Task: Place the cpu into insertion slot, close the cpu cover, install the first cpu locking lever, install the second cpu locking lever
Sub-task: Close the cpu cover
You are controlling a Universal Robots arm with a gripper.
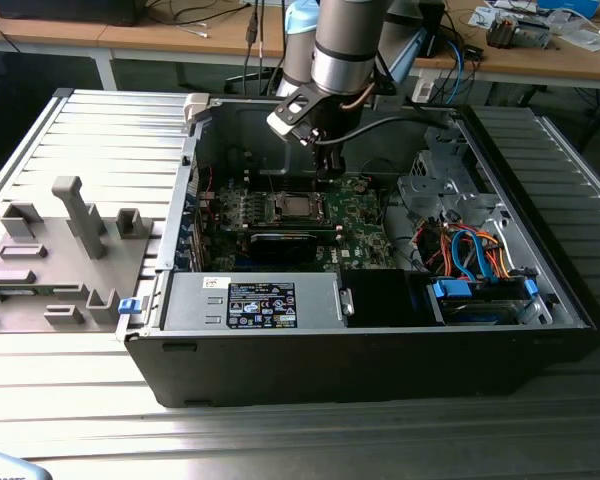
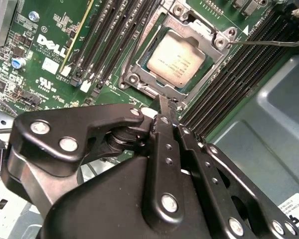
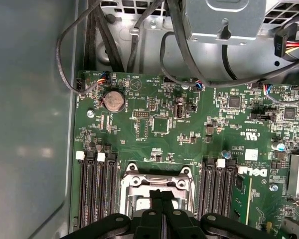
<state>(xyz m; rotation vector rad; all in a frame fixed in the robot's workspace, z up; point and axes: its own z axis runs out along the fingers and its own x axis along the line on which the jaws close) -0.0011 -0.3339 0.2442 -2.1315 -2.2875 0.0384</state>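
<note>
We see an open computer case (image 1: 380, 360) on a ribbed metal table (image 1: 100, 130). The cpu (image 2: 175, 59) lies flat, face up, inside the insertion slot (image 2: 133, 78). Our gripper (image 2: 165, 105), fingers pinched together, hovers just beside it.

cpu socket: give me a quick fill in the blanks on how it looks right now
1. The silver chip sits in the socket on the ____ circuit board.
2. The metal cover framing the chip is ____, not lifted.
3. The pincer near the socket is ____, not open.
4. Long black ____ slots run alongside the socket.
Missing words: green, closed, shut, memory.
</note>
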